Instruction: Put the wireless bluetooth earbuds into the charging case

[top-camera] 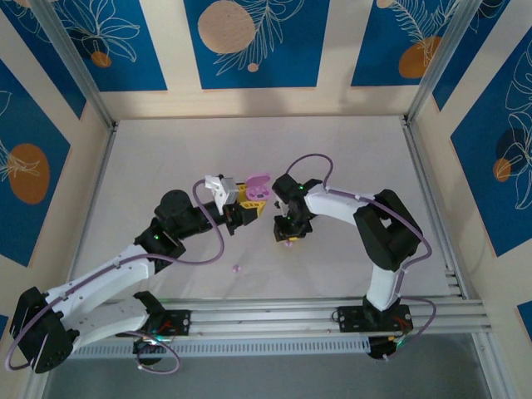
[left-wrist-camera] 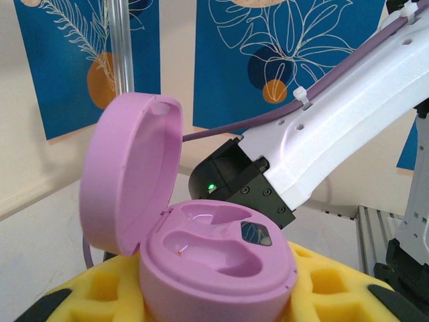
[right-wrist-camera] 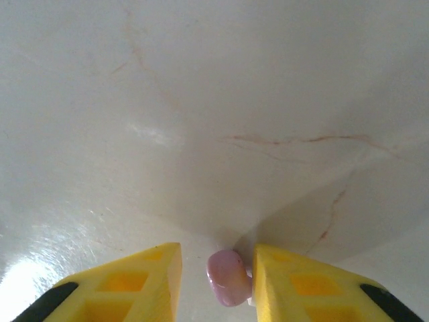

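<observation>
Earbuds, top view: a pink earbud (top-camera: pixel 291 243) lay on the desk (top-camera: pixel 166 150) right under the right pincer (top-camera: pixel 291 231); a second bud (top-camera: pixel 236 268) sat loose nearer the bases, well apart from both pincers.
Case, top view: the pink charging case (top-camera: pixel 258 188) was held up off the desk by the left pincer (top-camera: pixel 252 201), lid open, just beside the right pincer.
Case, left wrist: the charging case (left-wrist-camera: pixel 214 268) was clamped between yellow fingers (left-wrist-camera: pixel 322 285) with the lid (left-wrist-camera: pixel 131 181) tilted back; both wells (left-wrist-camera: pixel 201 241) looked empty.
Background, left wrist: the right arm (left-wrist-camera: pixel 335 134) was close behind the case, with a green light (left-wrist-camera: pixel 212 186) lit.
Earbud, right wrist: the pink earbud (right-wrist-camera: pixel 228 276) sat between the yellow fingers (right-wrist-camera: pixel 134 285) of the right pincer (right-wrist-camera: pixel 216 272). It touched one finger and a gap showed at the other.
Right pincer state: jaws narrowly apart around the bud, not yet squeezing it.
Left pincer state: closed on the case base.
Handling: the bud was probably very light, hard, smooth and rounded, so likely to squirt out or roll. It was best pinched across its widest middle, gently.
Case handling: rigid shell with a hinged lid, best held by the base so the wells stayed clear.
Writing: no brand, label or text was readable in any view.
</observation>
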You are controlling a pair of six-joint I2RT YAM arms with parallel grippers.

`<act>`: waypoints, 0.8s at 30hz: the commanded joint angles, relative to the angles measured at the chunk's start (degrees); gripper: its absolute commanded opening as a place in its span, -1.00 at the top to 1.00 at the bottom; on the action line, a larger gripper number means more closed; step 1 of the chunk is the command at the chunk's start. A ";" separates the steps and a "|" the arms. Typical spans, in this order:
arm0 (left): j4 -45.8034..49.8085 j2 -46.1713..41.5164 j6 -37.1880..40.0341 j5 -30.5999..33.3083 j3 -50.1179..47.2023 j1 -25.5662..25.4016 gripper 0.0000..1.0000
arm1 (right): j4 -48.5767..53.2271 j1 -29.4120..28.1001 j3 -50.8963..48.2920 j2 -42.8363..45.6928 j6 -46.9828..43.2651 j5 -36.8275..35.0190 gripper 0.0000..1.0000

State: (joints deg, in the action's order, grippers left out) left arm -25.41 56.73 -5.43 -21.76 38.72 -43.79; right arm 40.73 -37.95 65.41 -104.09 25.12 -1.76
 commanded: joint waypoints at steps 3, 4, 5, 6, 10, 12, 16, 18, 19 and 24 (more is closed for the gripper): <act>-0.34 -0.04 0.25 0.45 1.23 -0.46 0.40 | 4.08 -0.85 2.65 -1.59 -5.03 -0.96 0.30; -0.34 -0.04 0.25 0.40 1.33 -0.42 0.40 | 4.37 -0.94 2.87 -1.85 -5.35 -0.92 0.32; -0.34 -0.04 0.25 0.40 1.36 -0.42 0.40 | 4.75 -1.05 3.17 -2.11 -5.73 -0.79 0.34; -0.29 -0.03 0.27 0.40 1.33 -0.46 0.40 | 5.25 -1.22 3.47 -2.38 -5.95 -0.92 0.36; -0.17 0.07 0.31 0.44 1.39 -0.42 0.40 | 6.32 -1.68 4.33 -3.39 -6.84 -1.30 0.44; -0.12 0.05 0.25 0.32 1.37 -0.43 0.40 | 6.75 -1.77 4.62 -3.57 -6.75 -1.38 0.45; 0.05 -0.08 0.33 0.49 1.37 -0.43 0.40 | 9.12 -2.39 5.91 -3.06 -6.86 -2.46 0.44; -0.08 0.06 0.33 0.58 1.45 -0.45 0.40 | 9.37 -2.38 6.14 -2.87 -7.22 -2.79 0.41; -0.16 0.20 0.28 0.49 1.37 -0.42 0.40 | 9.33 -2.30 6.14 -2.94 -7.35 -2.89 0.41; -0.43 0.57 -0.08 0.14 1.56 -0.44 0.40 | 9.24 -1.78 6.66 -4.00 -6.54 -3.77 0.41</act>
State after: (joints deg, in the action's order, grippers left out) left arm -24.97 57.08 -5.45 -21.76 38.72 -43.79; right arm 47.90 -39.94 70.41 -106.96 18.61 -4.60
